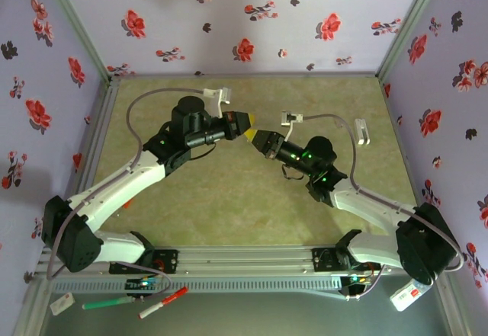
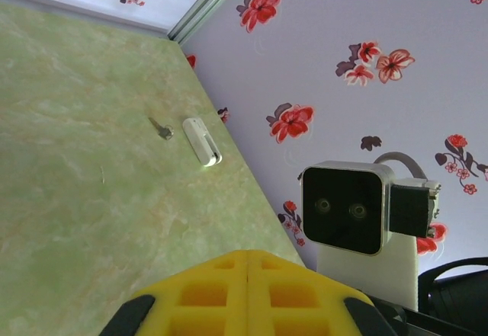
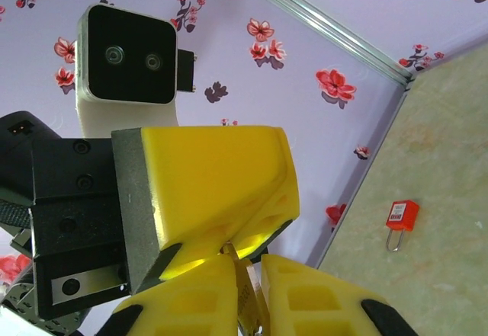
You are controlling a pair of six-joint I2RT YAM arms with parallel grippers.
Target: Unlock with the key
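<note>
In the top view my left gripper [image 1: 249, 131] and right gripper [image 1: 261, 137] meet tip to tip above the middle of the table. In the right wrist view a brass padlock [image 3: 257, 299] stands edge-on between the yellow fingers of my right gripper [image 3: 255, 266], which is shut on it. The padlock's thin upper end runs up into the pinched tips of the left gripper [image 3: 229, 243]; I take that end for the key, and most of it is hidden. In the left wrist view the left gripper [image 2: 248, 254] has its fingers pressed together.
A red padlock [image 3: 402, 215] lies on the green table near the wall. A small loose key [image 2: 161, 129] and a white block [image 2: 202, 140] lie by the right-hand wall. The right arm's wrist camera [image 2: 347, 208] sits close in front of the left fingers.
</note>
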